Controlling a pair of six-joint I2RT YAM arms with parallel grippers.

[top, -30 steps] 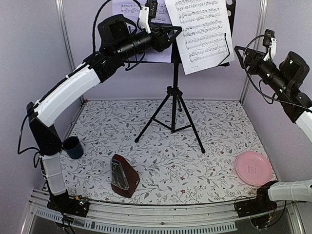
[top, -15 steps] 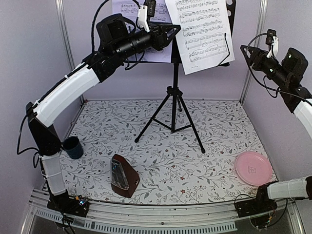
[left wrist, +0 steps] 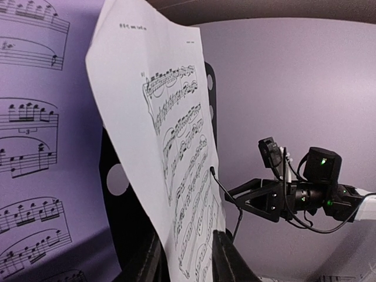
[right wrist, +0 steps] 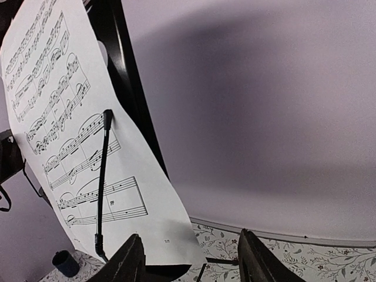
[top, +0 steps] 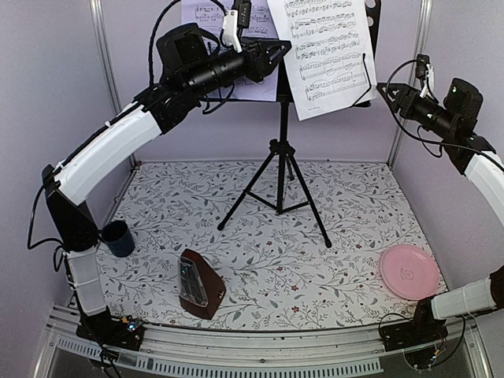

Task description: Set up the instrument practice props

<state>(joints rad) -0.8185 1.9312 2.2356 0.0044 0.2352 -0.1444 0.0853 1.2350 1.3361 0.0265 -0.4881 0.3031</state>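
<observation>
The black tripod music stand [top: 281,169] stands at the back middle, with its perforated desk [top: 372,20] at the top. Two music sheets rest on it, a lavender one at the left [top: 206,20] and a white one at the right [top: 327,47]. My left gripper [top: 277,51] is partly closed, and the right sheet's left edge [left wrist: 176,164] lies between its fingers [left wrist: 226,258]. My right gripper [top: 383,88] is open and empty, in the air just right of the stand, facing that sheet [right wrist: 64,117]. The dark-red pyramid metronome [top: 198,283] stands at the front left.
A dark blue mug [top: 120,238] stands at the left edge. A pink plate [top: 409,272] lies at the front right. A black wire retainer [right wrist: 103,176] crosses the right sheet. Purple walls close in the back and both sides.
My right gripper has shifted left toward the stand and levelled out, still open. The left arm, the sheets and the metronome have not moved.
</observation>
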